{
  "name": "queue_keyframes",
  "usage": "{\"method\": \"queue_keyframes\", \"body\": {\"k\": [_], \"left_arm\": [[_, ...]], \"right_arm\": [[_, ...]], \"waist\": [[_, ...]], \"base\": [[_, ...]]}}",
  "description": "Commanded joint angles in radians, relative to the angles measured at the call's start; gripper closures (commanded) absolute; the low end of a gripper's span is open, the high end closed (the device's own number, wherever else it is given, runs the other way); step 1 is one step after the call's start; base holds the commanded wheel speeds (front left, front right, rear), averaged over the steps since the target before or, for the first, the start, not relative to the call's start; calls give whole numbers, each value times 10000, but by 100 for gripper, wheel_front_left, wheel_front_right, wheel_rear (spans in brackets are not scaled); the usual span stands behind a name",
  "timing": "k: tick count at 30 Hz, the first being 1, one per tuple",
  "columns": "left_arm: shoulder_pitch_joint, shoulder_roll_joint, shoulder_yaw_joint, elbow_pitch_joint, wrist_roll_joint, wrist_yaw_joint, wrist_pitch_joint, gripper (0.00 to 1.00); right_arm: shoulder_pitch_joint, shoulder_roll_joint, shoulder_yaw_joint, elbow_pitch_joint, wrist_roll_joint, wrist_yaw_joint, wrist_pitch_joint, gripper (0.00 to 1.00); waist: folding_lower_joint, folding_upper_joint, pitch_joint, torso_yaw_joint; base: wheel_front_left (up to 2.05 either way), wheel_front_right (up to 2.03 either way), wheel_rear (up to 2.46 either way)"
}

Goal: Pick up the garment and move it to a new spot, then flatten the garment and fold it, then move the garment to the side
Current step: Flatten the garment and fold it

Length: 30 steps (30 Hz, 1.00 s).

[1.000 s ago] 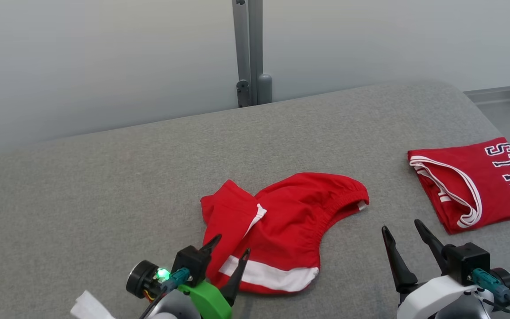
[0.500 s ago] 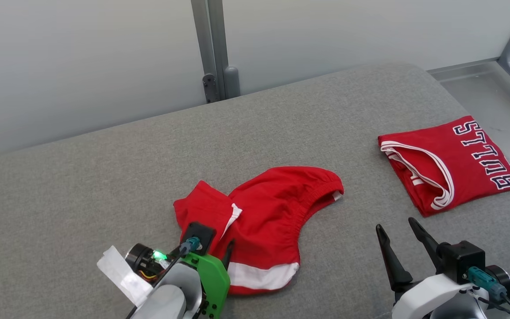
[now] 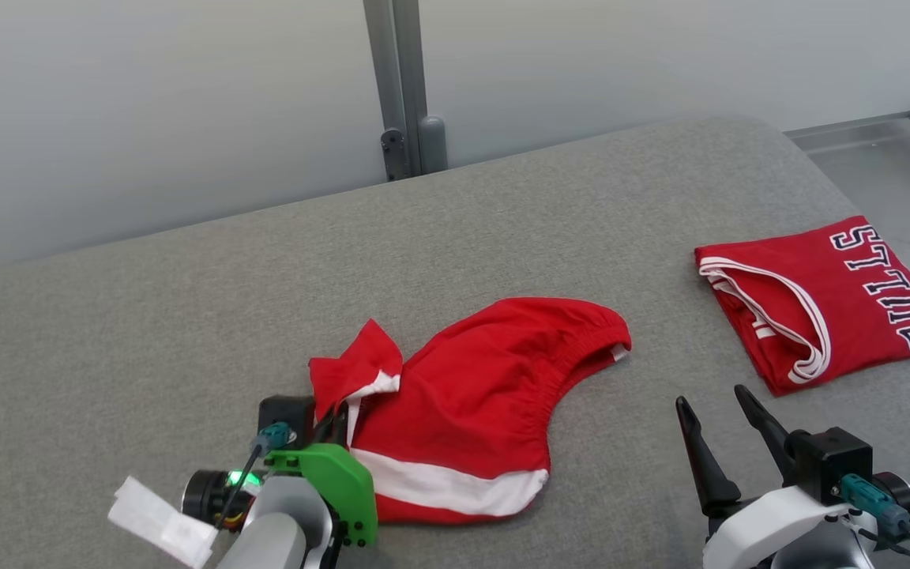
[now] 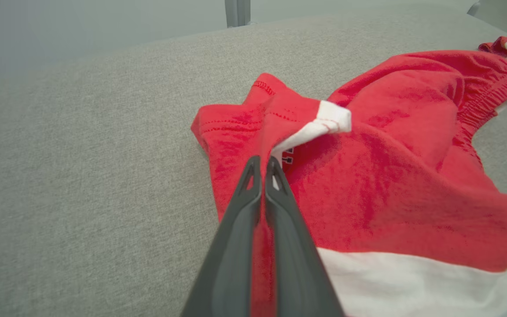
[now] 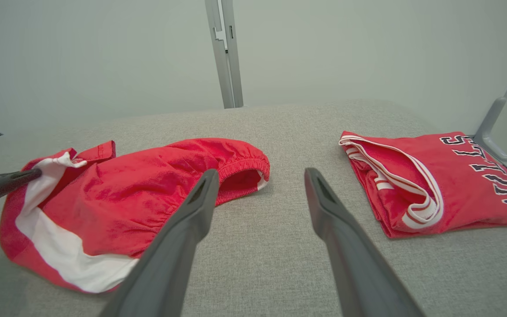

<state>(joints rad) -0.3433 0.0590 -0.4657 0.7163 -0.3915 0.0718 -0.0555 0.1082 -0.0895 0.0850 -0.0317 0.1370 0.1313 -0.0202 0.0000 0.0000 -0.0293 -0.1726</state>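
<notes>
The left pincer (image 4: 263, 161), two slim, dark, tapered fingers pressed together, is clamped on a bunched red fold at the left edge of the garment (image 3: 471, 395). The garment is a pair of soft red shorts with a gathered elastic waistband and a broad white hem band. It lies crumpled on the grey woven surface (image 3: 147, 316), near the front middle. Right of it, the right pincer (image 3: 709, 393) hovers with its fingers spread, holding nothing. Farthest right lies a flat-folded red jersey (image 3: 826, 300) with white piping and dark block lettering.

Grey fabric surface (image 3: 186, 316) is backed by pale wall (image 3: 147, 95); metal post (image 3: 400, 79) is fixed at far centre; floor (image 3: 874, 166) is seen far right.
</notes>
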Motion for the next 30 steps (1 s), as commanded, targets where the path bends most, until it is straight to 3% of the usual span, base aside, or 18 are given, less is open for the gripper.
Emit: {"method": "queue_keyframes", "body": {"k": [1, 9, 15, 16, 19, 20, 24, 30], "left_arm": [[308, 2, 193, -38, -322, 120, -138, 100], [1426, -45, 1093, -377, -1567, 585, -635, 100], [2150, -68, 1614, -644, -2912, 697, -635, 100], [2247, -71, 1594, -686, -3075, 713, -660, 95], [2511, -71, 1504, -801, -3588, 850, -728, 31], [2587, -72, 1456, -833, -3701, 895, -790, 0], [2843, -69, 1441, -992, -3815, 1043, -1121, 0], [3118, 475, 1415, -1777, -3050, 1100, -1844, 0]], "right_arm": [[100, 7, -18, -42, -7, -13, -31, 0], [131, 58, -26, -57, 34, -13, -17, 0], [113, 86, -61, -14, 44, -13, -23, 0], [112, 92, -65, -10, 41, -13, -26, 0], [108, 99, -78, 5, 34, -13, -37, 0], [108, 105, -89, 6, 31, -13, -33, 0], [142, 120, -125, 18, 27, -13, -22, 0], [268, 137, -225, -21, 30, -13, -30, 0]], "waist": [[0, 0, -54, 281], [0, 0, -156, 954], [0, 0, -212, 1244], [0, 0, -218, 1277], [0, 0, -242, 1355], [0, 0, -250, 1380], [0, 0, -300, 1470], [0, 0, -399, 1628]], "base": [[0, 0, 0], [0, 0, 0], [0, 0, 0], [0, 0, 0], [0, 0, 0], [0, 0, 0], [0, 0, 0], [0, 0, 0]]}}
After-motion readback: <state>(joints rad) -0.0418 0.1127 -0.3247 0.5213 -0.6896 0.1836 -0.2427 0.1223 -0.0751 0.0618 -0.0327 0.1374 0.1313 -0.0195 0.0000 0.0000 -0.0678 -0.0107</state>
